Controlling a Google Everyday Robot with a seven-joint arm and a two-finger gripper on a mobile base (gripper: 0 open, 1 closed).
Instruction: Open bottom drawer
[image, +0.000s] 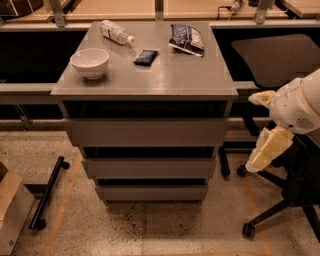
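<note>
Drawers stack three high in the grey cabinet (145, 85) at the middle of the frame, and the bottom drawer (151, 192) is the lowest, just above the speckled floor (165, 230) at lower centre. Its front is a flat, matte grey panel with no handle, the narrowest-looking of the three, with a dark gap along its top edge; nothing of its inside shows. The middle drawer (149, 168) and the taller top drawer (146, 132) sit above it, each with the same dark strip over it. On the cabinet top a white bowl (90, 62) stands toward the left, the part of its inside that shows being plain white. A clear bottle (116, 32) lies on its side behind it, a small dark packet (146, 56) lies near the middle, and a larger dark snack bag (186, 39) lies toward the upper right. A cardboard box (12, 210) sits at the lower left edge, its contents hidden. The gripper (254, 131) hangs at the right of the frame, well apart from the cabinet, in front of a black office chair (280, 60), its cream fingers (270, 147) spread with nothing between them.
</note>
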